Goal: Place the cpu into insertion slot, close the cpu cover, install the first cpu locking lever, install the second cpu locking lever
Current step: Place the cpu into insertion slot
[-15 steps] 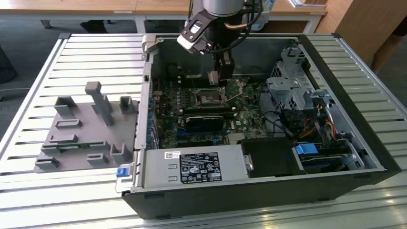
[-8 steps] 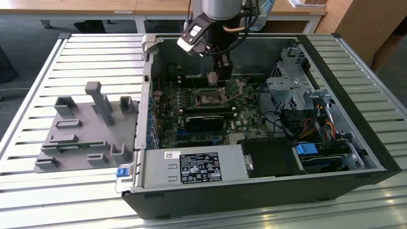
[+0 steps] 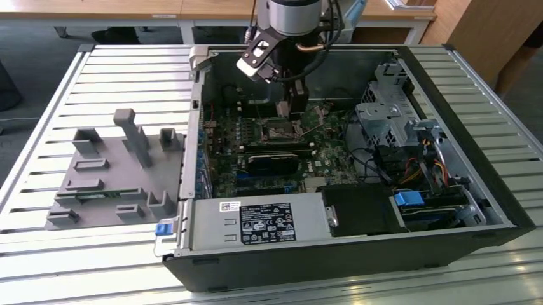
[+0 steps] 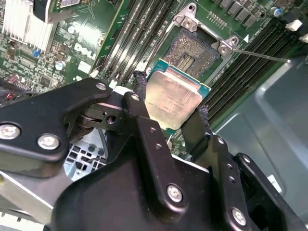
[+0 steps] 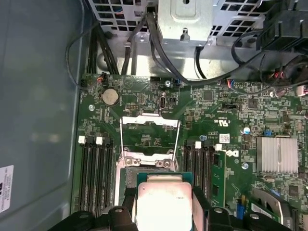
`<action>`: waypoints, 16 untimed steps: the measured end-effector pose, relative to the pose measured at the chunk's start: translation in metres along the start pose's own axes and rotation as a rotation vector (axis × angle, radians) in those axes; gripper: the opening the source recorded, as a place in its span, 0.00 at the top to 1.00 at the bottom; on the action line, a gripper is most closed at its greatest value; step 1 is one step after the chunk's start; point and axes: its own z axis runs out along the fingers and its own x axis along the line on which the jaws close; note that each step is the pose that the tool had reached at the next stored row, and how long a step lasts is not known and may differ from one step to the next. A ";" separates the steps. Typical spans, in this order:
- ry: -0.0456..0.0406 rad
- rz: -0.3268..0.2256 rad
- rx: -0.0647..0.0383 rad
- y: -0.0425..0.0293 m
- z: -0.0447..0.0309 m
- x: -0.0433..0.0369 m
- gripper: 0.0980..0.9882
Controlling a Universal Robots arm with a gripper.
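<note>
One slatted metal surface point(image 3: 127, 63) carries everything. A black computer case point(image 3: 339, 260) lies open on its side across the middle and towards the exterior view's right edge. A grey plastic fixture point(image 3: 110, 171) sits beside it, near the exterior view's left edge; I cannot tell what its pockets hold.

The case holds a labelled power supply point(image 3: 254, 222) along its near wall, a metal drive cage point(image 3: 382, 121) with bundled cables, and a green circuit board point(image 5: 144, 96) flat on its floor. The arm point(image 3: 293, 16) reaches down into the case from the far edge of the surface.

The end effector point(image 4: 169, 103) is clamped on the chip point(image 4: 173, 91), one finger on each of two opposite edges and the pale metal face towards the wrist cameras.

The step in hand looks like the first one, placing the chip. The cover point(image 5: 149, 121) is swung open, with bare board showing through its window. The socket point(image 4: 195, 50) is empty, its field of contacts uncovered between the long memory slots point(image 5: 96, 173). A thin wire lever point(image 4: 260, 55) juts out beside it, unlatched.

In both wrist views the chip hangs near the socket and overlaps its near rim, but it is not seated. In the exterior view it hovers just above the socket.

To finish this step, I judge the chip must be squared to the socket's rim, centred over it and lowered flat without scraping the contacts. A tilted or offset drop is the main risk.
</note>
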 end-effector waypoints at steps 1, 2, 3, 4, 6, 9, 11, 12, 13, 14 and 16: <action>-0.0001 0.000 0.000 -0.0003 0.0018 0.0001 0.50; -0.0005 0.000 0.000 -0.0005 0.0036 0.0004 0.50; -0.0008 0.000 0.000 -0.0007 0.0054 0.0008 0.50; -0.0011 0.000 0.000 -0.0009 0.0071 0.0012 0.50; -0.0017 0.000 0.000 -0.0012 0.0102 0.0021 0.50; -0.0035 0.000 0.000 -0.0014 0.0119 0.0027 0.50; -0.0050 0.000 0.000 -0.0015 0.0135 0.0036 0.50; -0.0050 0.000 0.000 -0.0016 0.0144 0.0041 0.50; -0.0050 0.000 0.000 -0.0017 0.0153 0.0047 0.50; -0.0052 0.001 0.000 -0.0018 0.0164 0.0051 0.50; -0.0054 0.003 0.000 -0.0024 0.0187 0.0058 0.50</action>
